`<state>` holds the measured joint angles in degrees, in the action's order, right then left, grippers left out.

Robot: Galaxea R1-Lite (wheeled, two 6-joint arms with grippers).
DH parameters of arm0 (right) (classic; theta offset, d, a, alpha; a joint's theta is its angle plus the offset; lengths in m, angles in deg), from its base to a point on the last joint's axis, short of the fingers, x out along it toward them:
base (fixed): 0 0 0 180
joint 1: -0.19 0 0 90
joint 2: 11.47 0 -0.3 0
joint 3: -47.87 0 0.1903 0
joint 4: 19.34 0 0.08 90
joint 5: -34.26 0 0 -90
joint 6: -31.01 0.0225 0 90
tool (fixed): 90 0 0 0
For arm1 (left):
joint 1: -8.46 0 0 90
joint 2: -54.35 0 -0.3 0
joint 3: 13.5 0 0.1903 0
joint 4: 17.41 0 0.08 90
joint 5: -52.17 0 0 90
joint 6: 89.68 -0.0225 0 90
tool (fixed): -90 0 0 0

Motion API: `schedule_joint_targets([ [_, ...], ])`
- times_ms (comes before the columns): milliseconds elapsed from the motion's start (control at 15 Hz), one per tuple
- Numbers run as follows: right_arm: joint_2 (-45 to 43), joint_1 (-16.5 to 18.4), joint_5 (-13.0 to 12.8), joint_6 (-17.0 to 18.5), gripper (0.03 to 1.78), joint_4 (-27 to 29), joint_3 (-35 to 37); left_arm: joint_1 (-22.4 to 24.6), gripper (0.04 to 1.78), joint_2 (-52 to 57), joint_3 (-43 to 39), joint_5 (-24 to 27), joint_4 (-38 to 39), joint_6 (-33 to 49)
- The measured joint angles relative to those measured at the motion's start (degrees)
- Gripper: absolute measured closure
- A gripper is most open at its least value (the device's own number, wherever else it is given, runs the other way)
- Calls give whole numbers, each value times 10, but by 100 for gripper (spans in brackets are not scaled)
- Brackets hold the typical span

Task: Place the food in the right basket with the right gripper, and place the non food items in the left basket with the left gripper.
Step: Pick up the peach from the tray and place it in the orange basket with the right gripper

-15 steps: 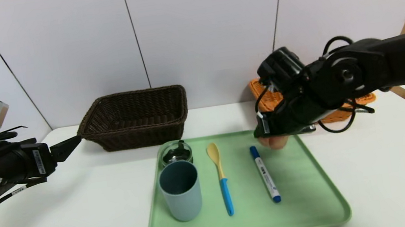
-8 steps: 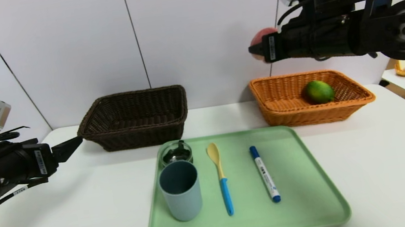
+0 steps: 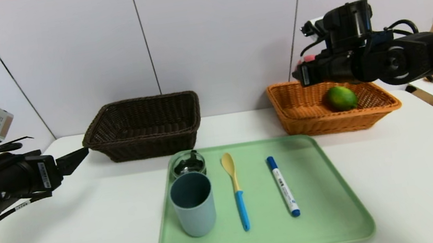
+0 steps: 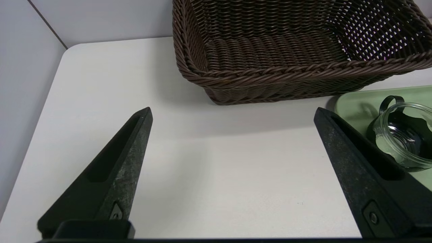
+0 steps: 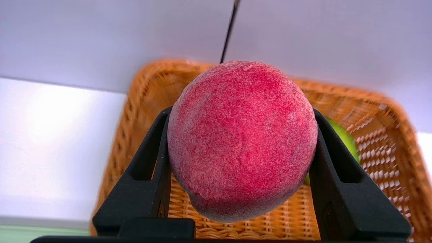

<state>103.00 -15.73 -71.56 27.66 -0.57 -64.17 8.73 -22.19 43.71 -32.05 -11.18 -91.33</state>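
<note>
Right pincer (image 5: 238,168) clamped on the peach (image 5: 241,138) above the orange basket (image 3: 303,103), near its rim; released early, could roll onto the table (image 3: 419,177) or knock the lime (image 3: 341,98).

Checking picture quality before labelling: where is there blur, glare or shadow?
Right wrist view: peach sharp, orange basket behind it smeared. Left wrist view: crisp; brown basket casts a soft shadow on the table; glass jar glints. Head view: even light, soft shadow under the green tray.
</note>
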Motion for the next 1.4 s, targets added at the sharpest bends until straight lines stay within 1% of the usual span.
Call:
schedule_joint_targets([
  [267,39,5,6,41,72,72,-21,0,13,-4,-1,0,0,0],
  [467,64,8,23,80,72,121,-64,0,13,-5,-2,0,0,0],
  [600,82,9,25,97,72,142,-89,0,13,-5,-4,0,0,0],
  [1067,130,12,25,100,72,138,-105,0,13,-5,-11,-1,1,1],
  [1267,142,13,24,102,72,140,-117,0,13,-7,-12,0,12,1],
  [1400,150,13,13,112,72,134,-129,0,13,-9,-13,0,14,0],
])
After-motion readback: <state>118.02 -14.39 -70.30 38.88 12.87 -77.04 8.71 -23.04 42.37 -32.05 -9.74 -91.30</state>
